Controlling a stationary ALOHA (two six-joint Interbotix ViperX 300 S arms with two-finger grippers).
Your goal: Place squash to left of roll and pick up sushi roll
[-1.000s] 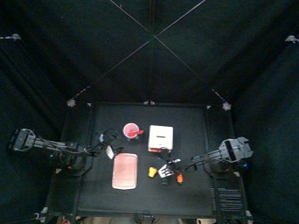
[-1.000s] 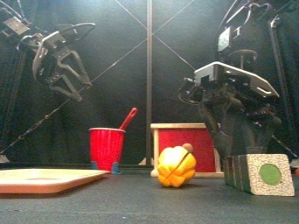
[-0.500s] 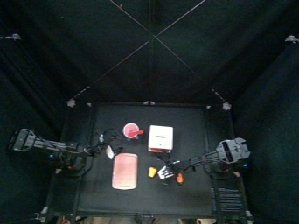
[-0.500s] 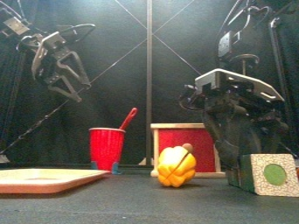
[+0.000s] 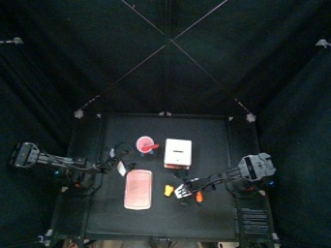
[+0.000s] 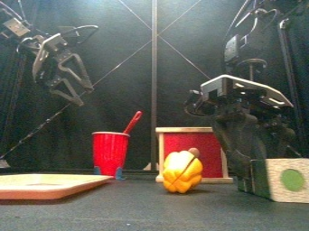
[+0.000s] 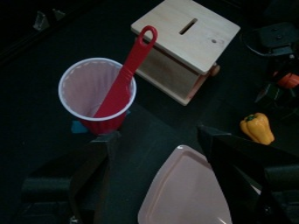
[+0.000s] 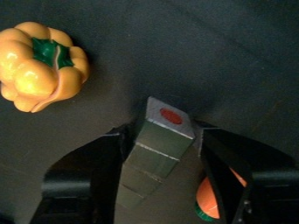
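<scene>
The squash [image 6: 182, 171] is a small orange-yellow piece with a green stem, lying on the black table; it also shows in the top view [image 5: 169, 191] and the right wrist view [image 8: 41, 66]. The sushi roll [image 8: 163, 144] is a grey block with a red dot, lying to the right of the squash [image 6: 287, 180]. My right gripper [image 8: 162, 150] is down at table level with its jaws still nearly wide open around the roll. My left gripper [image 6: 67, 77] hangs open and empty, high at the left [image 7: 158, 140].
A red cup [image 6: 111, 152] with a red spoon and a wooden box [image 6: 193, 152] stand behind the squash. A pink board [image 5: 138, 191] lies at the front left. A small orange piece [image 8: 208, 199] lies beside the roll.
My right gripper has come down around the sushi roll, and the roll has shifted slightly right in the front view. The left arm has not moved.
</scene>
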